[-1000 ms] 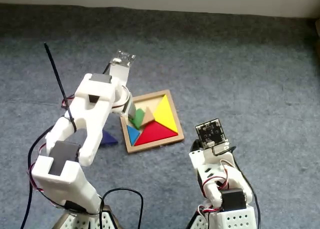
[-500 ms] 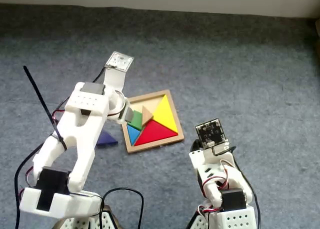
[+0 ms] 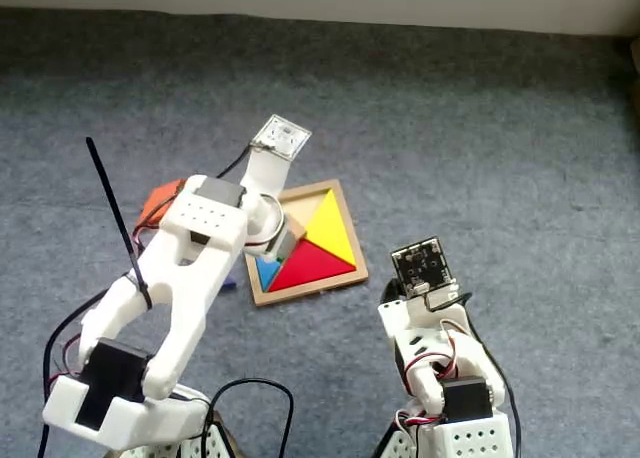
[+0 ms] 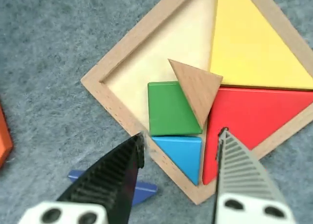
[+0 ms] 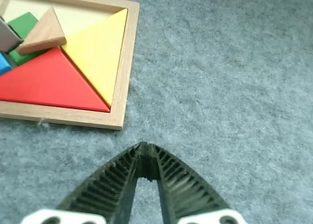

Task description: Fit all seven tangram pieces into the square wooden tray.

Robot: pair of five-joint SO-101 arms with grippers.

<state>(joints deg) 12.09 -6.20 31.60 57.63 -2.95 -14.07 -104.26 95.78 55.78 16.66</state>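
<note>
The left arm (image 3: 190,268) has swung right, uncovering an orange piece (image 3: 160,203). The left end effector (image 4: 181,134), spread wide and empty, hovers over the tray (image 4: 120,111) above its blue triangle (image 4: 183,150). Also inside: yellow triangle (image 4: 249,43), red triangle (image 4: 249,116), green square (image 4: 168,109), and a wooden triangle (image 4: 198,87) overlapping the square.

Pale bare-wood tray (image 4: 124,50). 5 pieces in it: yellow triangle (image 4: 249,43), red triangle (image 4: 254,116), green square (image 4: 168,109), light blue triangle (image 4: 183,153), tan wood triangle (image 4: 198,87) (unpainted, grain showing). Grey-blue carpet (image 3: 480,108): orange piece (image 3: 158,203), dark blue piece (image 4: 144,189).
</note>
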